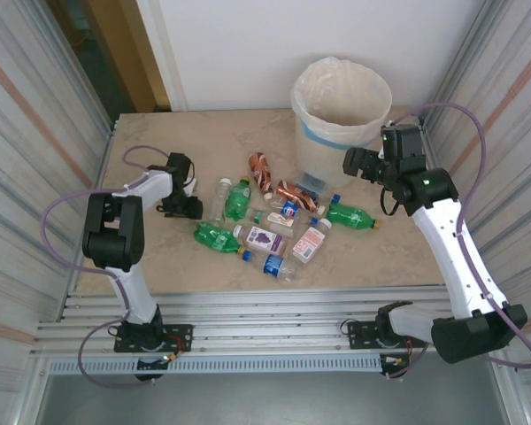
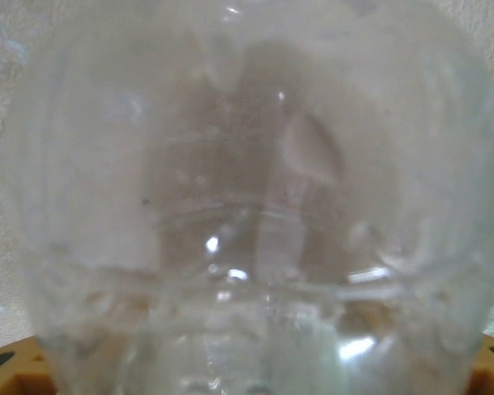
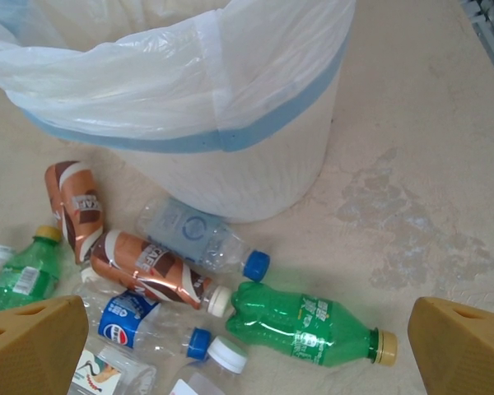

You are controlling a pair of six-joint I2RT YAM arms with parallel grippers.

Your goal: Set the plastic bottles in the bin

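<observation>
Pressed right up against the left wrist camera is a clear bottle (image 2: 247, 197), so close that it blurs. The orange fingertips (image 2: 8, 366) of the left gripper (image 1: 195, 207) peek out on either side of it. From above, that bottle lies on the table (image 1: 159, 266) well to the left of the bin (image 1: 327, 152), at the far-left edge of the scattered pile. The left gripper is down at table level against it. The bottle sits between the jaws, but I cannot tell whether they are clamped on it or merely flanking it.

The bin stands upright at the back of the table, its cream liner (image 3: 148, 66) folded over the rim above a pale blue band (image 3: 255, 136). The right gripper (image 1: 352, 165) hovers just beside the bin at its front right, jaws spread wide with nothing between them.

All the other bottles lie flat in front of the bin, on the side toward the arm bases. Closest to its base is a blue-capped bottle (image 3: 198, 239), with a brown-orange bottle (image 3: 148, 267) just beside it. A second brown-orange bottle (image 3: 76, 206) lies further left. A green bottle (image 3: 305, 325) with a yellowish cap lies near the bin's front, slightly right. Further from the bin are a second green bottle (image 1: 238, 199), a third green bottle (image 1: 217, 237) and a purple-labelled bottle (image 1: 264, 237).
</observation>
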